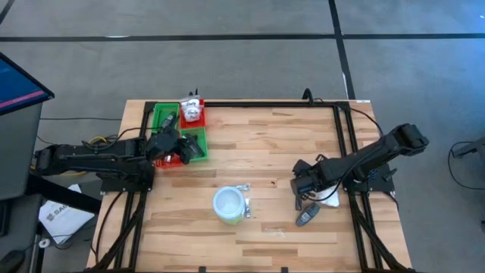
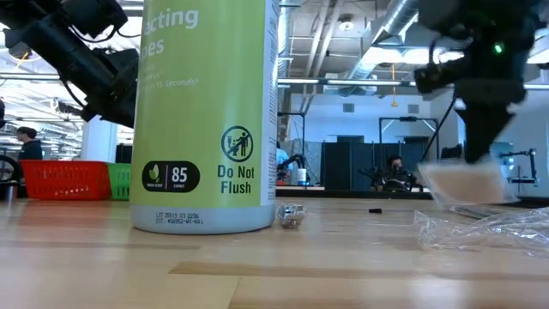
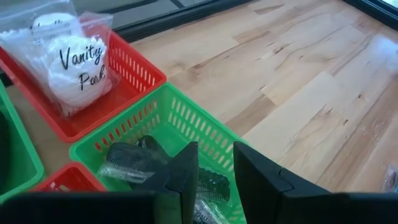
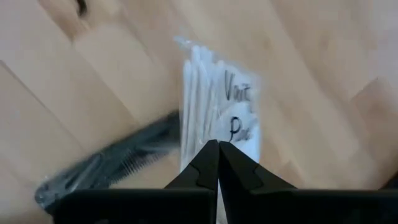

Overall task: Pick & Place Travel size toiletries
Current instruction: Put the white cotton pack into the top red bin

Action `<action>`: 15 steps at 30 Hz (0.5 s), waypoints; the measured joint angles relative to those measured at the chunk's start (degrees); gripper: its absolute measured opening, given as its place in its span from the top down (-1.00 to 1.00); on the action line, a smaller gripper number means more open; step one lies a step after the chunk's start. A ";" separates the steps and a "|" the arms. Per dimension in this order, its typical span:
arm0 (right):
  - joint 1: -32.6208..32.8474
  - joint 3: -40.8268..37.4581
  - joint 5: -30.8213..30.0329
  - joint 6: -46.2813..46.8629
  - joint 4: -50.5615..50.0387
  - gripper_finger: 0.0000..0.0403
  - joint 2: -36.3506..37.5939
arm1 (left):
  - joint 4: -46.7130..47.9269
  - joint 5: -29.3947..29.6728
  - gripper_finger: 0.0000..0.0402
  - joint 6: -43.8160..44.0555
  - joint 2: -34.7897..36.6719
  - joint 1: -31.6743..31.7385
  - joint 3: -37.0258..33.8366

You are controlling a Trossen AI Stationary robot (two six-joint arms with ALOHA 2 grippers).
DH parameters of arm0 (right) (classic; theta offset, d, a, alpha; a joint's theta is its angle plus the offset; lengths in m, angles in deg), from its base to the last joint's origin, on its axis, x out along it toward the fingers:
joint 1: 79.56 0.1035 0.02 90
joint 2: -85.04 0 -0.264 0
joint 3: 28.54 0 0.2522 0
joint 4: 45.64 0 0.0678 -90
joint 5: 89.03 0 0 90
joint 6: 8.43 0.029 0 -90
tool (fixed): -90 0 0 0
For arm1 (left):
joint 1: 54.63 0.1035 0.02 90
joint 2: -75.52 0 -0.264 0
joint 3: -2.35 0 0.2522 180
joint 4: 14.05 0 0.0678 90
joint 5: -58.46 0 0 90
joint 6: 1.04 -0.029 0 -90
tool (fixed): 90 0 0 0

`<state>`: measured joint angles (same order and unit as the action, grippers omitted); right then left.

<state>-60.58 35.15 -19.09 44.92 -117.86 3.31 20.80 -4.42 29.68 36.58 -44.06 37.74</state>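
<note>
Clearly, right gripper (image 4: 217, 144): fingers pinched together on a clear packet (image 4: 224, 118) of cotton swabs, lettered "Vanit… Pa…", just above the bench (image 1: 265, 144) near its right side.
Comb: a black comb (image 4: 106, 165) lies beside that packet.
Left gripper (image 3: 214, 163): partly open, nothing between the fingers, over the green tray compartment (image 3: 161, 118), where dark items lie.
Red compartment (image 3: 127, 68): bagged white packet (image 3: 71, 62) reading "Vanity Park".
Tub (image 2: 202, 112): green side printed "85" and "Do Not Flush".
</note>
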 joint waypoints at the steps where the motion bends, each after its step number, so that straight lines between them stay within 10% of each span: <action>1: -0.29 1.29 -1.03 -0.60 -1.10 1.00 0.00 | -0.41 0.00 0.53 -0.45 0.00 0.00 0.00; 15: -6.32 15.97 -17.73 -18.23 -0.07 1.00 0.00 | -12.54 -5.11 0.53 -7.51 -0.02 0.00 0.00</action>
<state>-66.90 51.12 -36.82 26.69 -117.94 3.31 8.26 -9.53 22.16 36.56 -44.06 37.74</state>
